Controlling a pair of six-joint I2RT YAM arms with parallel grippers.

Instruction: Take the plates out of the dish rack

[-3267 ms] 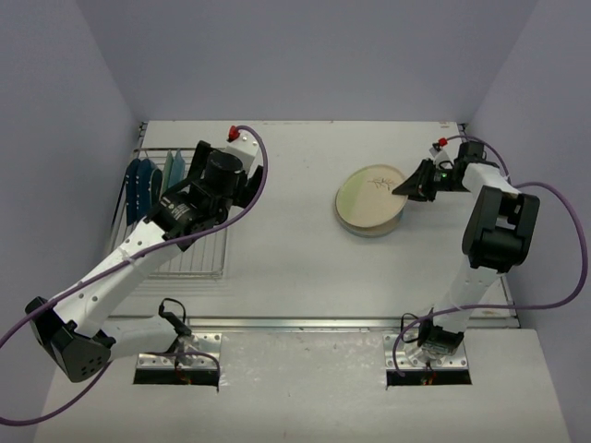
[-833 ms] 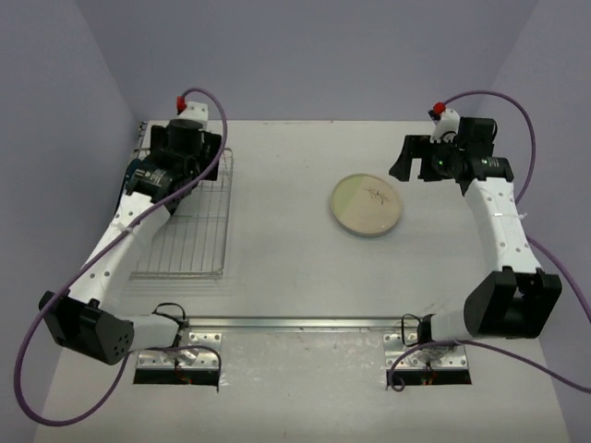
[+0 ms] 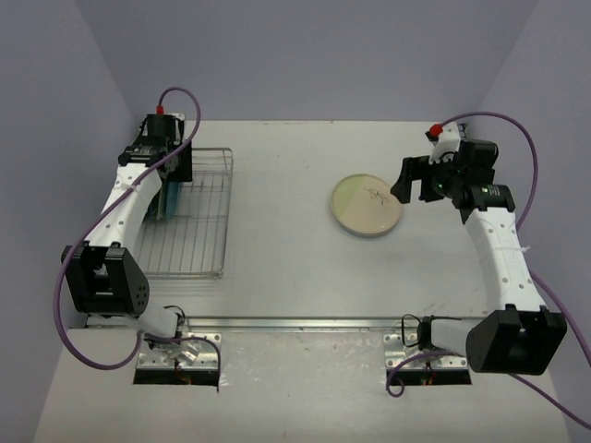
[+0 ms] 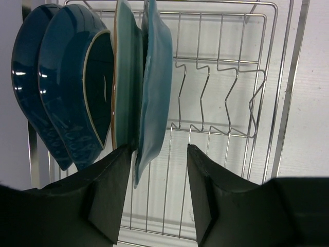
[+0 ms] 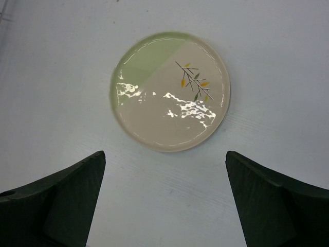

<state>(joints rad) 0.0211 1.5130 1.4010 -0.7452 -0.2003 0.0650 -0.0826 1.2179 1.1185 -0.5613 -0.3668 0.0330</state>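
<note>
— Reporting on the left side first: what has changed?
— My left gripper (image 4: 158,154) has travelled to the far end of the dish rack (image 3: 189,242), and its jaws have narrowed to roughly half. They straddle the lower edge of the pale blue plate (image 4: 154,87). One finger is close in on the teal side; the other stands just off. In my judgement there is no hold yet.
— And the right?
— My right gripper (image 5: 164,154) has let go and backed off. It hangs fully spread and empty above the cream plate (image 5: 169,92), which lies flat on the table (image 5: 288,77), well apart from the rack. That is one plate unloaded.
— Rack contents?
— Four plates on edge, packed at one end: two dark navy plates (image 4: 61,87), the teal plate (image 4: 126,77), then the pale blue one, outermost. The slots beside them hold nothing. I judge the pale blue is next out.
</note>
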